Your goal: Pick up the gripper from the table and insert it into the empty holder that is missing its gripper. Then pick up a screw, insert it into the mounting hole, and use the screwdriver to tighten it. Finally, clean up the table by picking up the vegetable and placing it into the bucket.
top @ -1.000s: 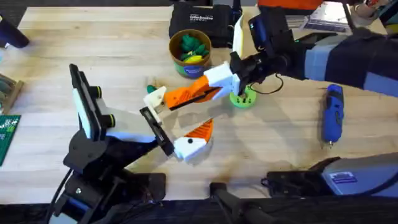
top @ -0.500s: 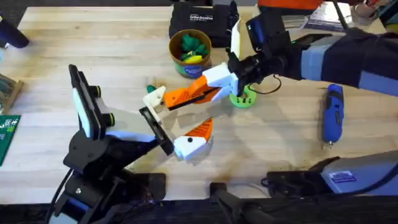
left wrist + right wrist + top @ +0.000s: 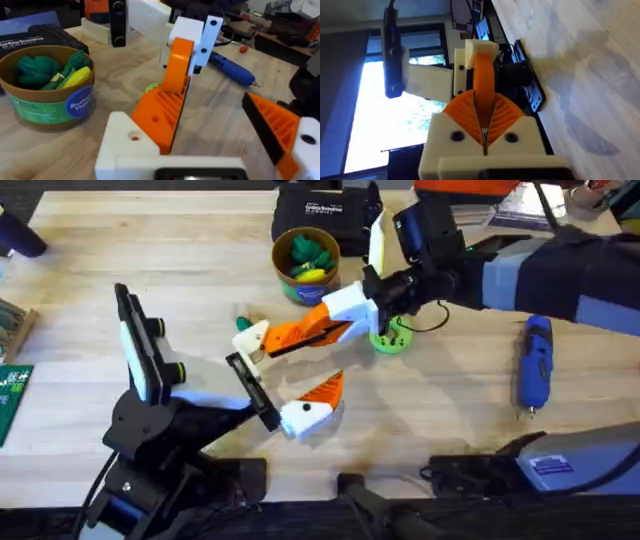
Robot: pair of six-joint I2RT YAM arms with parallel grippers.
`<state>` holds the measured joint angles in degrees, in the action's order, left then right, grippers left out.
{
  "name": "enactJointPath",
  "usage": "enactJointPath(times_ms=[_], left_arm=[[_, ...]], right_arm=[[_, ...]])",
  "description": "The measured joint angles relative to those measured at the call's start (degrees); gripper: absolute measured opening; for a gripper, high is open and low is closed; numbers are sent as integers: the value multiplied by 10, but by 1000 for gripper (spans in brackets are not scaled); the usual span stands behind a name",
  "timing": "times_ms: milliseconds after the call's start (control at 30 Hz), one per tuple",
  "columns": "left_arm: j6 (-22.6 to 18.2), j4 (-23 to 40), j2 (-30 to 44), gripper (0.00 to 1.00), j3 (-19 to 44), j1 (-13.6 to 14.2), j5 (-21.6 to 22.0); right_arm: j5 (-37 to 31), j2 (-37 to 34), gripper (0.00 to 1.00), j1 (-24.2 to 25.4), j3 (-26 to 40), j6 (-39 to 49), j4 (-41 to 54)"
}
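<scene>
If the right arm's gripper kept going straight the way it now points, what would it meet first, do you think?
Probably the left arm's white-and-orange gripper. The right gripper holds the orange ribbed finger aimed at the left arm's upper jaw mount; depth is unclear.

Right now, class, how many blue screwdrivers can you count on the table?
1. The screwdriver lies on the table at its right side, well apart from the bucket. Another could be hidden under the arms.

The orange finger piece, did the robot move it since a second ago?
Barely. The right gripper, shut on the gripper, edged slightly toward the bucket. Nothing was let go. The left gripper, screwdriver and bucket stayed put.
</scene>
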<state>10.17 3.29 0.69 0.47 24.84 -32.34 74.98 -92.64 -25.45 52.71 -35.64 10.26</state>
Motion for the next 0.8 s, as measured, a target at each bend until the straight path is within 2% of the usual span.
enactJointPath(times_ms=[400,633,800], left_arm=[[0,0,0,985,0,0,10],[1,1,0,986,0,-9,39],[7,1,0,986,0,-7,34]], right_arm=[[-7,0,14,-15,0,-9,-30],[-14,-28,13,-27,0,-71,-128],[-30,-37,12,-33,0,-111,-148]])
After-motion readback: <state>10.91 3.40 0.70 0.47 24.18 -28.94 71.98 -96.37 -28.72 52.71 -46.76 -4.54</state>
